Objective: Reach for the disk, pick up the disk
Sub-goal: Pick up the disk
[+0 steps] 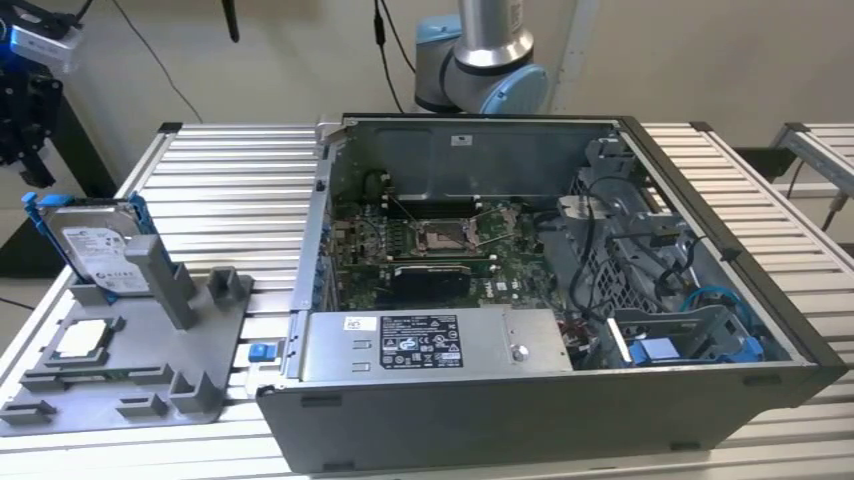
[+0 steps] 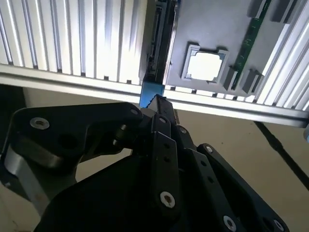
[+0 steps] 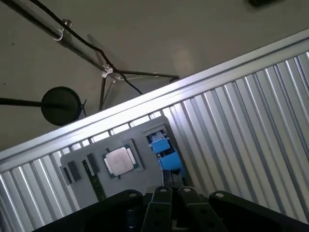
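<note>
Jaws first: they are shut. They have hold of nothing, because the disk [image 1: 96,245] sits alone with nothing touching it.

The disk stands up on its edge, with its white label [image 1: 94,243] facing out. A blue frame [image 1: 139,245] runs round its sides. It stands in a slot at the back corner of a grey stand [image 1: 147,350]. That stand lies by the table's edge on the exterior view's left.

I think the disk is heavy for its size and stiff, as it looks like metal. Its flat faces look smooth, so it could slip. It would likely break inside if dropped or bumped. The blue frame looks like plastic and may bend. The best place to take hold seems to be the top edge, in the middle, with one side on the label face and one on the back. Then it could lift straight up out of the slot.

A square silver chip [image 1: 83,338] lies flat on the same stand, about midway between its front and back. A small blue clip [image 1: 262,351] sits just beside the stand. A big open computer case [image 1: 534,400] fills the middle of the table [image 1: 227,190].

In the second wrist view the gripper [image 2: 158,107] hangs over the table's edge rail. It lines up with the thin end of the disk, near it but apart.
</note>
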Robot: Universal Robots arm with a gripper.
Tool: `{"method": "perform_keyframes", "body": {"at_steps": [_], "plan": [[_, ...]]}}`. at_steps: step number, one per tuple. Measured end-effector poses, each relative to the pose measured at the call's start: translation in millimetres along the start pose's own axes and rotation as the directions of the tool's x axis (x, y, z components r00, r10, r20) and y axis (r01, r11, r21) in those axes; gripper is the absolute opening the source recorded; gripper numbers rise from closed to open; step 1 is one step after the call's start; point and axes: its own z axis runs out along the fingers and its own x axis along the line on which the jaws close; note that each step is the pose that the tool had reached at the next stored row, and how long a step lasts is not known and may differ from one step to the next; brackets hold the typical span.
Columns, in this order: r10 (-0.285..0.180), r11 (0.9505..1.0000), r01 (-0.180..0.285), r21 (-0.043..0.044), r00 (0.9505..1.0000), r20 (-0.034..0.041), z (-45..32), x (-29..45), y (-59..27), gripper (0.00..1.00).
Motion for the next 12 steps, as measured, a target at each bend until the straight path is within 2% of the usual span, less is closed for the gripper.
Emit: {"method": "perform_keyframes", "body": {"at_steps": [5, 8, 12], "plan": [[-0.09, 0.9959, 0.09, 0.0013, 0.9959, -0.0026, 0.1, 0.0, 0.0, 0.0], [-0.144, 0.9896, 0.144, 0.008, 0.9896, -0.0027, 0.4, -0.1, -0.1, 0.0], [-0.208, 0.978, 0.208, 0.0082, 0.978, -0.0046, 1.5, 0.0, -0.1, 0.0]]}}
